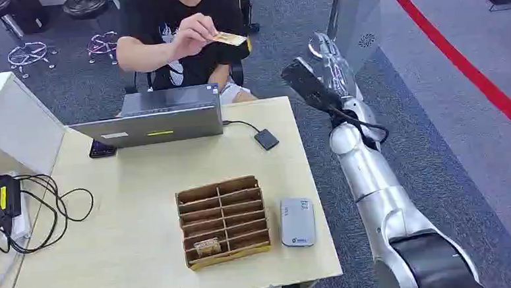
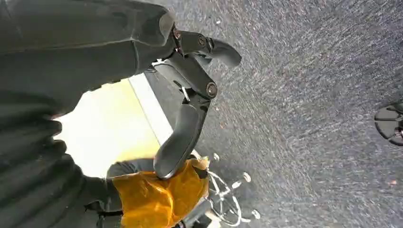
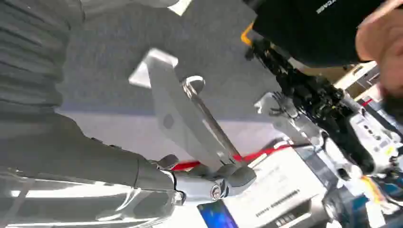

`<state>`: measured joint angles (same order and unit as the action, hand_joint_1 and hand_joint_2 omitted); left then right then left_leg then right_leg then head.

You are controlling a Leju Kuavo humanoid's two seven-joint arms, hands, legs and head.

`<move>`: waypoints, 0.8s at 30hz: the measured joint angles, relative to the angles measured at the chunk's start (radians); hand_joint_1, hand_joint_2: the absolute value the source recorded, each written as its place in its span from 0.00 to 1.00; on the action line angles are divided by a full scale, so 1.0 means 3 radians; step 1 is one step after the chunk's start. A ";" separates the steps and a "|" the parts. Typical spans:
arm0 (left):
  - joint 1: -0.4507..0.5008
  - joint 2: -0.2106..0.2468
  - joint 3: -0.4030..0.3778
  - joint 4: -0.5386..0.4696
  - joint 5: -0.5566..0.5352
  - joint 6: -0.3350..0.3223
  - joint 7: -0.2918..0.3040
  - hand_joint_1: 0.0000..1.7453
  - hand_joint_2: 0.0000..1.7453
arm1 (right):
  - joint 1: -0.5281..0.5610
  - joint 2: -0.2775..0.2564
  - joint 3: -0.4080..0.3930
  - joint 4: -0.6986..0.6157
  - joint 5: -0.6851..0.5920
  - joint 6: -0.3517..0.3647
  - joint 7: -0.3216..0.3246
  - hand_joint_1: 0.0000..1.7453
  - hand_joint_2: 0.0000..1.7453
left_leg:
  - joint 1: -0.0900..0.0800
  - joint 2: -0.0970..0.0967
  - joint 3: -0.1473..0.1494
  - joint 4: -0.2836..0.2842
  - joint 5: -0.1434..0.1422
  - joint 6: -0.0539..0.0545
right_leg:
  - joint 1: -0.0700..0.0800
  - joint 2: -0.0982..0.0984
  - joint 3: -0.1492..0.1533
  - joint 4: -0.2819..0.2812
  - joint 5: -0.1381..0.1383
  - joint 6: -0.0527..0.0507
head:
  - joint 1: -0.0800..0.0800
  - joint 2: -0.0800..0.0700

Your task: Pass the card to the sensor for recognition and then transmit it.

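Note:
A person seated behind the table pinches the tan card in a raised hand, above the laptop. My right hand is stretched out past the table's far right corner, to the right of the card and apart from it. In the right wrist view the right hand has its silver fingers straight and holds nothing. The grey card sensor lies flat near the table's front right. My left hand hangs over the carpet beside the table's edge, fingers apart and empty.
A brown slotted card box stands left of the sensor with one card in a front slot. A laptop sits at the far edge, cabled to a small black device. A power brick and cables lie at the left.

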<state>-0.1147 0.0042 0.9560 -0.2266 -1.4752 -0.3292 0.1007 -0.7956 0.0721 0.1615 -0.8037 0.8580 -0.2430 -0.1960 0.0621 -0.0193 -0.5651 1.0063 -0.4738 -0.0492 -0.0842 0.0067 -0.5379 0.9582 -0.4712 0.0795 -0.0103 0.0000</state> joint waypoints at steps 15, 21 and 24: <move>-0.0096 -0.0015 -0.0173 0.0015 -0.0165 -0.0060 0.0030 0.00 1.00 | -0.0863 0.0003 0.0901 0.0716 0.0977 -0.0563 0.0586 0.99 1.00 | 0.0000 0.0001 0.0001 0.0001 0.0002 0.0001 | 0.0000 0.0001 -0.0001 0.0001 0.0002 -0.0001 | 0.0000 0.0000; -0.0134 -0.0027 -0.0235 0.0018 -0.0201 -0.0089 0.0048 0.00 1.00 | -0.1223 0.0003 0.1250 0.1022 0.1357 -0.0825 0.0799 1.00 1.00 | 0.0000 0.0002 0.0002 0.0002 0.0003 0.0002 | 0.0000 0.0003 -0.0001 0.0001 0.0003 -0.0001 | 0.0000 0.0000; -0.0153 -0.0029 -0.0268 0.0018 -0.0206 -0.0095 0.0060 0.00 1.00 | -0.1378 0.0005 0.1394 0.1153 0.1548 -0.0961 0.0891 1.00 1.00 | 0.0000 0.0003 0.0003 0.0002 0.0003 0.0002 | 0.0000 0.0004 -0.0001 0.0001 0.0003 -0.0001 | 0.0000 0.0000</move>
<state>-0.1608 -0.0046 0.8755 -0.2213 -1.5370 -0.3578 0.1186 -1.2091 0.0736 0.5798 -0.4578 1.3225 -0.5313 0.0713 0.0621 -0.0184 -0.5644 1.0069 -0.4730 -0.0486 -0.0842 0.0080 -0.5381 0.9584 -0.4704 0.0792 -0.0103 0.0000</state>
